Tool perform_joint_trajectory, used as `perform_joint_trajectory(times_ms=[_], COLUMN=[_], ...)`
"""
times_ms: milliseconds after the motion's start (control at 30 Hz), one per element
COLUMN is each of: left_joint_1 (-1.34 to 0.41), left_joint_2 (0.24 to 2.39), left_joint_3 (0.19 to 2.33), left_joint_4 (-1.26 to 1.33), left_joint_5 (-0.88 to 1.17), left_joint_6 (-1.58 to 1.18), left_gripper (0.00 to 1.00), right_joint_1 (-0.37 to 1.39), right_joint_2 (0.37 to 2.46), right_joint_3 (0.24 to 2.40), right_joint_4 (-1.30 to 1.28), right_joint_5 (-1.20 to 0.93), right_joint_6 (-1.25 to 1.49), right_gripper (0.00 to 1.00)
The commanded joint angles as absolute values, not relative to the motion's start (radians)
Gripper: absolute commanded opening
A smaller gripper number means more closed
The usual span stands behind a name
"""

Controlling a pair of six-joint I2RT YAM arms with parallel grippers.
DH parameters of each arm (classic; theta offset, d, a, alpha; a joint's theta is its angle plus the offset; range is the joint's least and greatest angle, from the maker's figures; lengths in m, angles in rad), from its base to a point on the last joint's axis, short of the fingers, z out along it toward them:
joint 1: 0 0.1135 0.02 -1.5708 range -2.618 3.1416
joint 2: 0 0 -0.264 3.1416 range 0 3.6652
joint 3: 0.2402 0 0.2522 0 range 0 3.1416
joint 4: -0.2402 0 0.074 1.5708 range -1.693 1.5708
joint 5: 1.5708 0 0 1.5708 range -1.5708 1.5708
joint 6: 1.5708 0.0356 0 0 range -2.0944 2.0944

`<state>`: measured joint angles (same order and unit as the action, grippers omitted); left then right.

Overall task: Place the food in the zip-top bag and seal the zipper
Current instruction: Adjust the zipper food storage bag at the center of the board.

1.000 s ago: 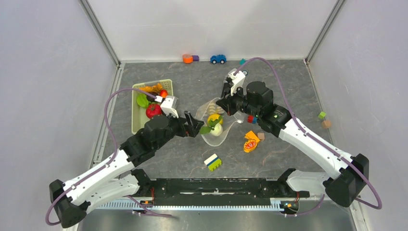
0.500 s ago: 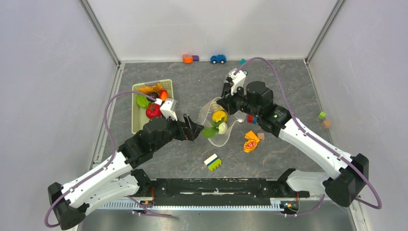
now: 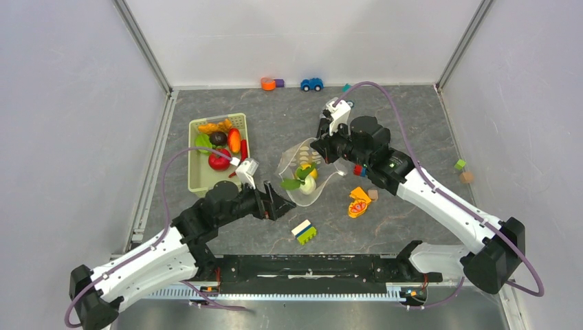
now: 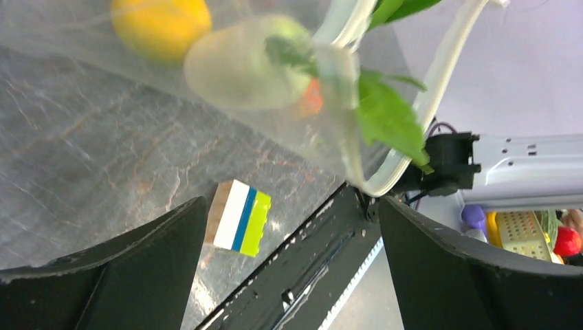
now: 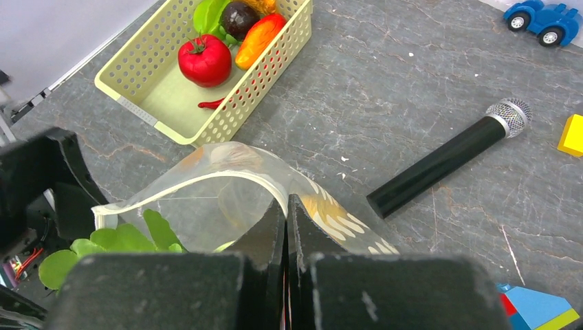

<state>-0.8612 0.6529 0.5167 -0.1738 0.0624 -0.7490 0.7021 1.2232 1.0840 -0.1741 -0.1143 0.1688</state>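
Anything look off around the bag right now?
Yes: the green leafy piece hangs out across the open mouth of the zip-top bag, draped over the zipper rather than lying inside; it would likely block sealing.

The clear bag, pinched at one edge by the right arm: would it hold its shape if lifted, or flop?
Probably flop: the zip-top bag curls and folds where the right gripper pinches its rim. It would likely sag around the yellow piece inside. The thin film looks light, perhaps slippery.
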Motion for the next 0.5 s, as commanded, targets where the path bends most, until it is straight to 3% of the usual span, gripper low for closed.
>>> perform_joint_trajectory(times_ms=[0, 267, 467], left_joint_1=[-0.879, -0.891, -0.903], left_joint_2=[0.673, 0.819, 0.913], left_joint_3=[0.47, 0.486, 0.514], left_joint_4=[-0.035, 0.152, 0.13], left_joint_5=[0.12, 0.075, 0.016], left_joint_6=[-0.826, -0.897, -0.894], left_gripper=[0.99, 0.91, 0.79], right_joint_1=[0.7, 0.7, 0.7], right_joint_2=[1.222, 1.238, 1.22], right_joint_3=[1.111, 1.117, 1.108], right_joint_4=[-0.131, -0.124, -0.12], right_joint_5=[-0.111, -0.16, -0.159], right_joint_6=[0.164, 0.165, 0.157], right_gripper=[0.01, 0.01, 0.02])
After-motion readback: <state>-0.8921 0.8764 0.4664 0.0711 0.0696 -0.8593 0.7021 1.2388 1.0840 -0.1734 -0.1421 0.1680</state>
